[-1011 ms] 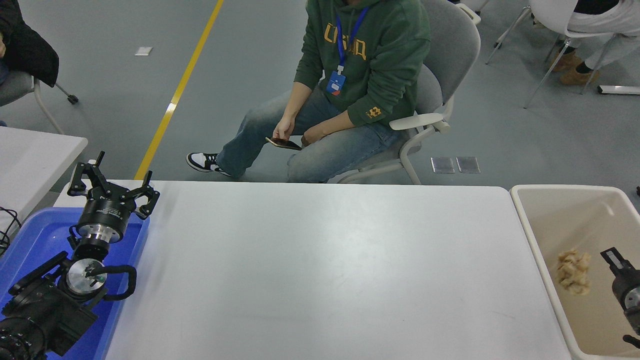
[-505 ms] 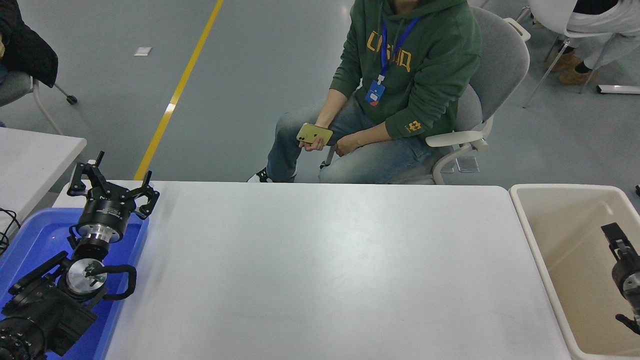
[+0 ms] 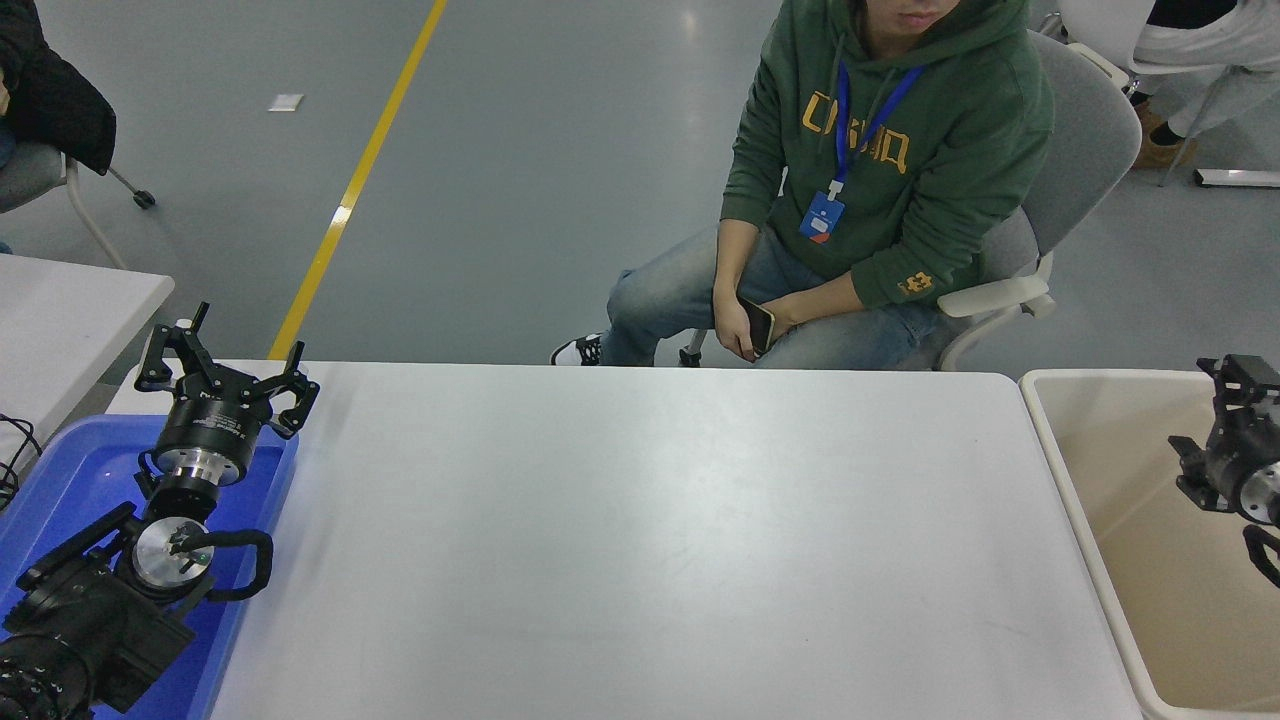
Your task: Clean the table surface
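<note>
Head view: white worktop (image 3: 640,540) filling the middle, wide and matte, bare across its visible span. At lower left, left gripper (image 3: 225,372) parked over a blue tray (image 3: 70,480), jaws spread wide, nothing between them. At the right edge, right gripper (image 3: 1235,400) raised over a beige bin (image 3: 1090,480) just beside the worktop's right end, partly cut off by the frame; jaw state cannot be told. Beyond the far edge, 1 person in a green hoodie (image 3: 880,130) seated on a grey chair (image 3: 1080,150), holding a phone (image 3: 757,324) at the lap.
</note>
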You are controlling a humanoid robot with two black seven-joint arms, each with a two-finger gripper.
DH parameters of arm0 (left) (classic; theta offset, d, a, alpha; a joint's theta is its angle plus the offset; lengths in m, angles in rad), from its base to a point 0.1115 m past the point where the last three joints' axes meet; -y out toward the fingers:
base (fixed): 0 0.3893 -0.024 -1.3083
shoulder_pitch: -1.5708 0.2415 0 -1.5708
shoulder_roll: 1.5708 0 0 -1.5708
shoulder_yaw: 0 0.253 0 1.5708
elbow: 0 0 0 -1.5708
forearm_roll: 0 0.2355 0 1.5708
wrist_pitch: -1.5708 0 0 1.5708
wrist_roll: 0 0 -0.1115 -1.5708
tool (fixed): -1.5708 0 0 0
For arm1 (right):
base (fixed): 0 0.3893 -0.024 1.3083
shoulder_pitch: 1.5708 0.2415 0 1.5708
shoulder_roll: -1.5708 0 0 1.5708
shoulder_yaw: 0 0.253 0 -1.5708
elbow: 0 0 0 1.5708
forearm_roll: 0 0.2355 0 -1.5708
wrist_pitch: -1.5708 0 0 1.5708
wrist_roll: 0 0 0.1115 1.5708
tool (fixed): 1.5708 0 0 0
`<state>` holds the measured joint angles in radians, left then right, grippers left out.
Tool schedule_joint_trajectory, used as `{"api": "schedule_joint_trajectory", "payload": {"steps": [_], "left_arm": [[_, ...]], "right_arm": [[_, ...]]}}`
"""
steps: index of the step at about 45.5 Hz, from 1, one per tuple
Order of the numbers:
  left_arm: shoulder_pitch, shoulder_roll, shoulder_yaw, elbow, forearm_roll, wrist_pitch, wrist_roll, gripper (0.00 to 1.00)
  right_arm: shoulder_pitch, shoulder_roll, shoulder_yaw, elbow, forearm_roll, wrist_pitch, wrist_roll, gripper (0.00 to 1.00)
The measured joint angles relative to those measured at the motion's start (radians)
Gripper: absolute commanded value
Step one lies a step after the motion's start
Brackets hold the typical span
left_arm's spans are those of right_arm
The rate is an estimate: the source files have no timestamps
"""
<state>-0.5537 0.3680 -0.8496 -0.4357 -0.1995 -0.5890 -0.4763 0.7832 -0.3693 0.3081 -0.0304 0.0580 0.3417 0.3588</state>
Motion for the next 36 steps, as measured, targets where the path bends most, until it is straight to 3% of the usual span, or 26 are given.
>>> {"api": "schedule_joint_trajectory", "payload": {"steps": [19,36], "left_arm": [[0.0,0.0,0.0,0.0,0.0,0.0,0.0,1.0],[0.0,0.0,0.0,0.0,0.0,0.0,-0.001,1.0]], "right_arm": [[0.068,0.09,0.094,0.027,0.16,0.043,0.0,1.0],[0.008,0.115,0.288,0.276,0.208,0.051,0.001,1.0]]}}
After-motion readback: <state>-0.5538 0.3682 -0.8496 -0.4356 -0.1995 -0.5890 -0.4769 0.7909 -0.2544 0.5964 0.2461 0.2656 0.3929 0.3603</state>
